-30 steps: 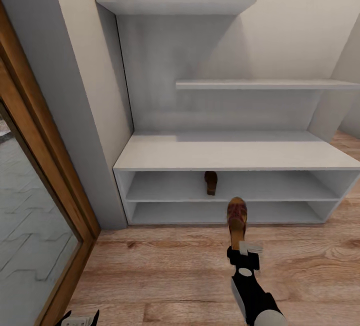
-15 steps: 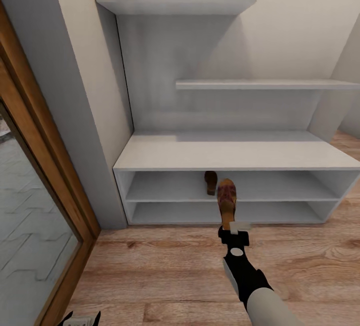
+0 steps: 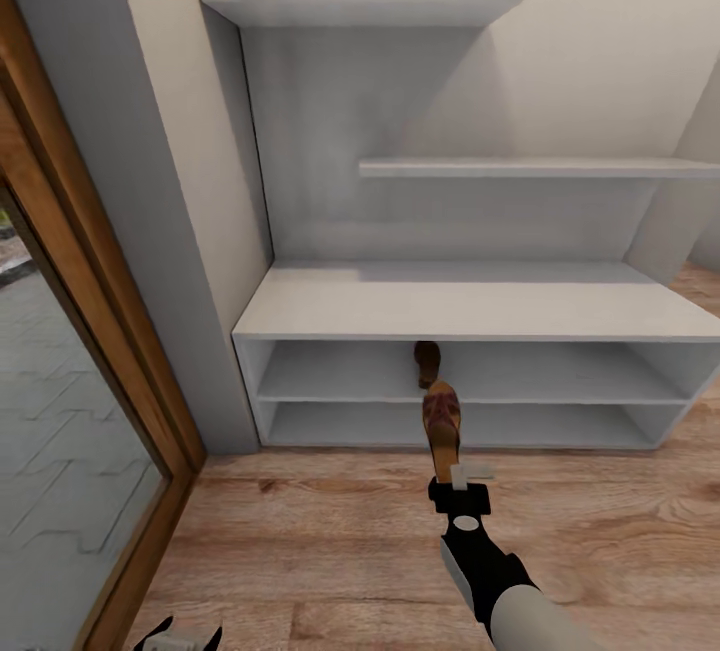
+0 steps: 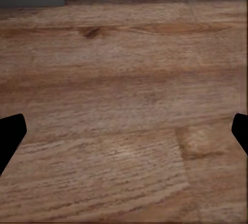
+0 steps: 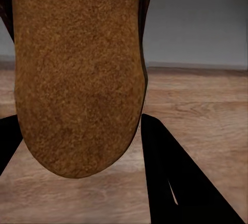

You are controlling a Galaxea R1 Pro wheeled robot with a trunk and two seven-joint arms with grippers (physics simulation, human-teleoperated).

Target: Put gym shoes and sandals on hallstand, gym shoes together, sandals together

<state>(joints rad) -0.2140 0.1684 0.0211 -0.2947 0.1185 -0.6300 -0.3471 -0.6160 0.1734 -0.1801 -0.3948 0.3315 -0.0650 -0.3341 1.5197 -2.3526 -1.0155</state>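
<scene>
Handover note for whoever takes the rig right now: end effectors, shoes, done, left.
Right end effector: shut on a dark brown strappy sandal, held at the front of the light-grey hallstand.
Left end effector: open over bare wood-plank floor.
Done: the other brown sandal lies on the upper low shelf.
Left: set the held sandal beside it; both gym shoes remain.

Light-grey hallstand (image 3: 470,303) on wood floor (image 3: 330,541), one sandal (image 3: 428,363) on its middle shelf
</scene>
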